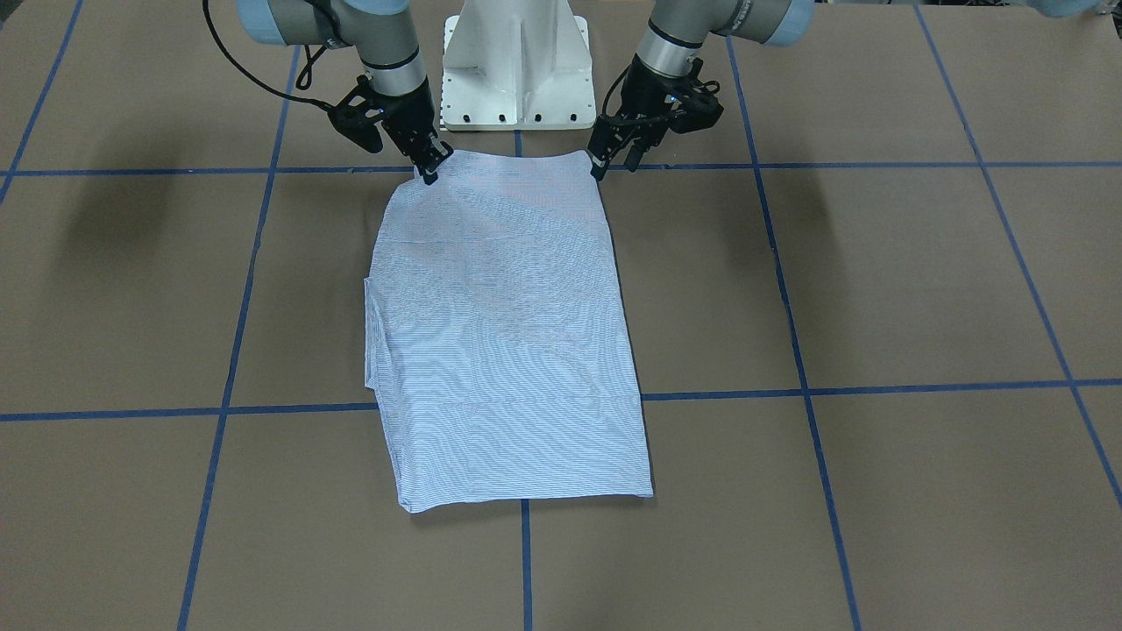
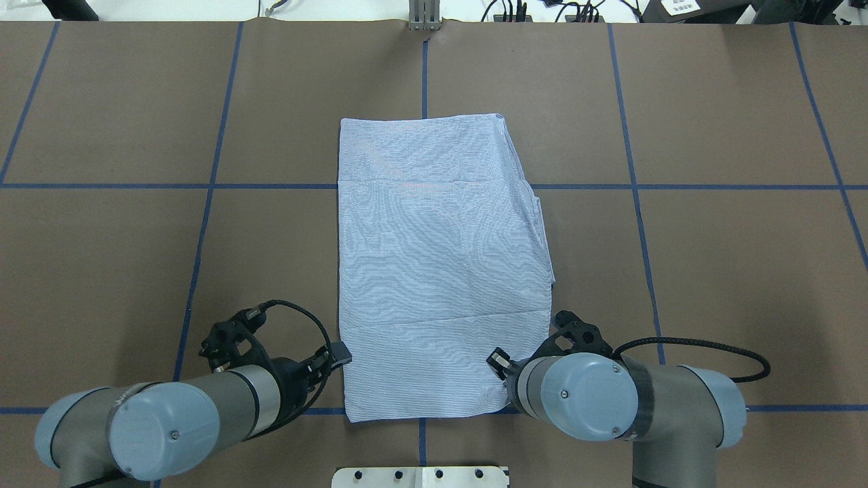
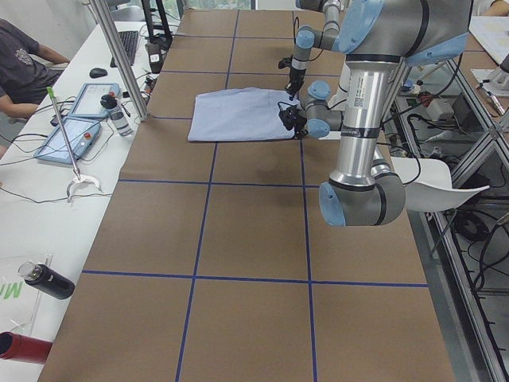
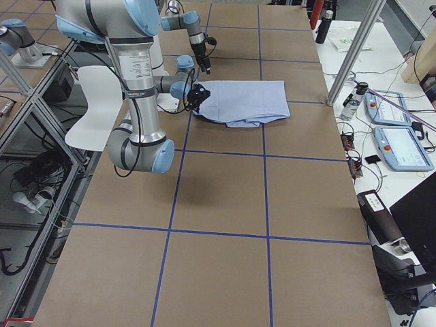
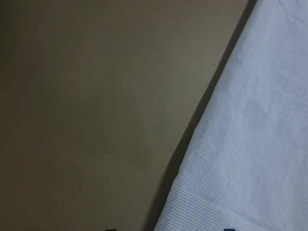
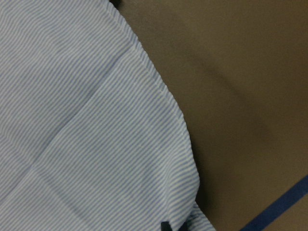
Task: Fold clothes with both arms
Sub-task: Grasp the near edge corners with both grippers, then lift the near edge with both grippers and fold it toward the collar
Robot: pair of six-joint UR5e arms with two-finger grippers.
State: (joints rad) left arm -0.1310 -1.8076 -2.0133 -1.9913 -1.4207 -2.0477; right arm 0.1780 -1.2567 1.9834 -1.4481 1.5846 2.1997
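Note:
The light blue-and-white striped shirt (image 1: 504, 333) lies flat on the brown table as a long rectangle with its sleeves tucked in; collar and buttons are hidden. Both arms reach its edge nearest the robot base. My right gripper (image 1: 429, 171) pinches one near corner, and in its wrist view two dark tips sit close together on puckered cloth (image 6: 96, 125). My left gripper (image 1: 601, 168) stands at the other near corner. Its two tips show apart at the bottom of the left wrist view, either side of the shirt's edge (image 5: 250, 144). From overhead the left gripper (image 2: 339, 354) touches the shirt's side.
The white pedestal base (image 1: 515, 66) stands just behind the shirt. Blue tape lines (image 1: 789, 333) grid the brown table. Along the far edge are tablets (image 3: 71, 131), bottles (image 3: 48, 280), cables and a seated person (image 3: 20, 60).

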